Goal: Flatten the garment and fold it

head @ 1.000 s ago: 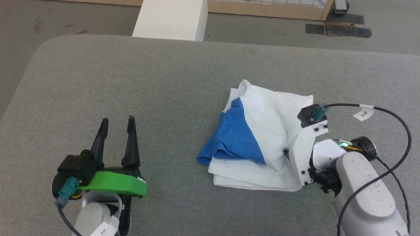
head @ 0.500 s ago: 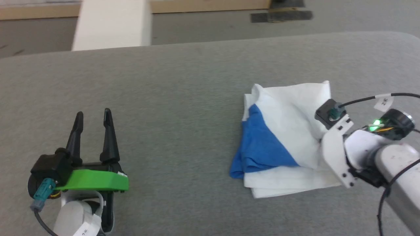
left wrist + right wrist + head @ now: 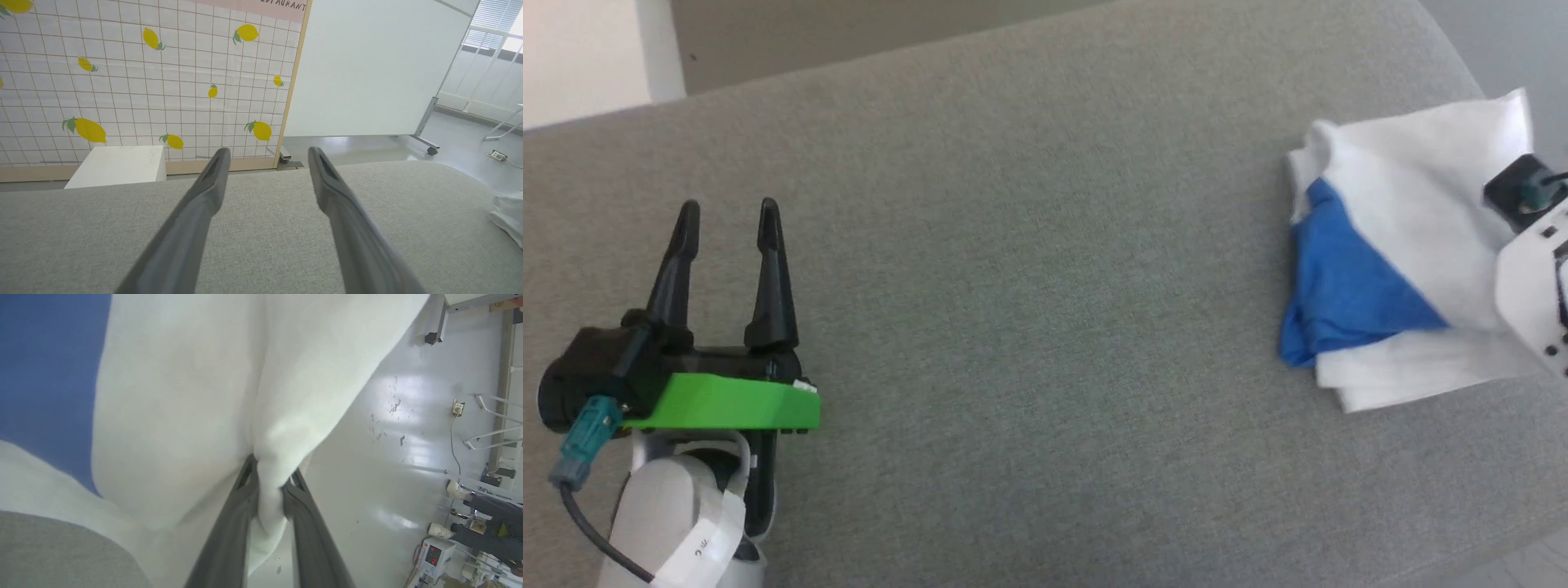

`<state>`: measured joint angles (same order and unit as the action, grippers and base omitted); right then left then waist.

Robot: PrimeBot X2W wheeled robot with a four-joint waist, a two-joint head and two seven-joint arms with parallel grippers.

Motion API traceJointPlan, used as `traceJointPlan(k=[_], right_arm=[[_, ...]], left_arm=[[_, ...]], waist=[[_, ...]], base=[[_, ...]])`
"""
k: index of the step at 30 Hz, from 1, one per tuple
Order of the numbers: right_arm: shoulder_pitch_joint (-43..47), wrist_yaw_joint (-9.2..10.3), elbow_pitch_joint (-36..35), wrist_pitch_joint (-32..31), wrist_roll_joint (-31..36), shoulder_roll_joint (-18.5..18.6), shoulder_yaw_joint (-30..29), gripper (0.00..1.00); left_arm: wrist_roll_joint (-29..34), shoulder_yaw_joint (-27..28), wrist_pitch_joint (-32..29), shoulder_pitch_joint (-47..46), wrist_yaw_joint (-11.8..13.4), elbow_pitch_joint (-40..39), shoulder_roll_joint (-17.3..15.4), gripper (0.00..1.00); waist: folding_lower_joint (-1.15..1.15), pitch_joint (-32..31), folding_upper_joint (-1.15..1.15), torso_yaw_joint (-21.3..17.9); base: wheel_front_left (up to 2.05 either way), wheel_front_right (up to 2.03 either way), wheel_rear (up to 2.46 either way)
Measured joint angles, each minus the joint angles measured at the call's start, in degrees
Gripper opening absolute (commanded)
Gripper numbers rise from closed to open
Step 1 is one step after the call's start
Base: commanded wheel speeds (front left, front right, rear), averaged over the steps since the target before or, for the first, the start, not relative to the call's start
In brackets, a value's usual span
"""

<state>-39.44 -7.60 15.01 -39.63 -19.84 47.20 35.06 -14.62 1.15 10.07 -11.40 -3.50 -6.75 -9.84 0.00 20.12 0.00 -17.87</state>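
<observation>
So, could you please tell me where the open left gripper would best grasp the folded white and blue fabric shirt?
Probably the blue sleeve fold bulging from the left edge of the shirt, approached low from the left across the grey table: it protrudes toward the left gripper, while the right gripper pinches white cloth opposite.

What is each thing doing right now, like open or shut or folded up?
garment: folded into a bundle, lying near the right edge of the table.
left gripper: jaws open, holding nothing.
right gripper: jaws shut on a white fold of the garment.
</observation>
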Motion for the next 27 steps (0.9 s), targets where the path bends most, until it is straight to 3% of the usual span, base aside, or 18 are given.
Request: traceJointPlan(k=[4, 12, 13, 14, 15, 22, 27], right_arm=[[-1.62, -0.01, 4.91, 2.56, 2.19, 1.43, -0.99, 0.00], [-4.08, -0.01, 14.25, 4.83, 8.04, -1.38, -11.41, 0.00], [-4.08, -0.01, 15.11, 4.79, 8.64, -2.02, -12.72, 0.15], [-4.08, -0.01, 16.07, 4.65, 9.79, -2.92, -14.58, 0.84], [-4.07, -0.01, 16.58, 4.63, 11.20, -3.69, -16.28, 1.00], [-2.47, -0.01, 12.37, 12.12, 16.61, -11.09, -31.10, 1.00], [-1.79, 0.00, 2.67, 21.50, 15.72, -15.26, -34.73, 1.00]], left_arm=[[0.02, 0.23, -0.99, -0.77, -0.03, -1.58, -1.16, 1.00], [0.04, 0.96, -1.92, -1.15, 0.01, -3.16, -2.63, 1.00], [0.04, 0.97, -1.92, -1.15, 0.01, -3.21, -2.64, 1.00], [0.03, 0.97, -1.92, -1.15, 0.02, -3.24, -2.66, 1.00], [0.03, 0.96, -1.91, -1.15, 0.02, -3.22, -2.66, 1.00], [-0.10, 0.09, -0.67, -1.03, 0.13, -1.22, -2.00, 1.00], [-0.11, -0.52, 1.12, -0.93, 0.63, 1.72, -0.62, 1.00]], waist=[[0.00, 3.48, 0.00, -0.57], [0.01, 9.78, 0.00, 1.85], [0.01, 10.11, 0.00, 2.28], [0.01, 10.47, 0.00, 2.80], [0.01, 10.75, 0.00, 3.26], [0.01, 9.35, 0.00, 4.80], [0.00, 5.18, 0.00, 5.39]], base=[[0.00, 0.00, 0.00], [0.00, 0.00, 0.00], [0.00, 0.00, 0.00], [0.00, 0.00, 0.00], [0.00, 0.00, 0.00], [0.00, 0.00, 0.00], [0.00, 0.00, 0.00]])
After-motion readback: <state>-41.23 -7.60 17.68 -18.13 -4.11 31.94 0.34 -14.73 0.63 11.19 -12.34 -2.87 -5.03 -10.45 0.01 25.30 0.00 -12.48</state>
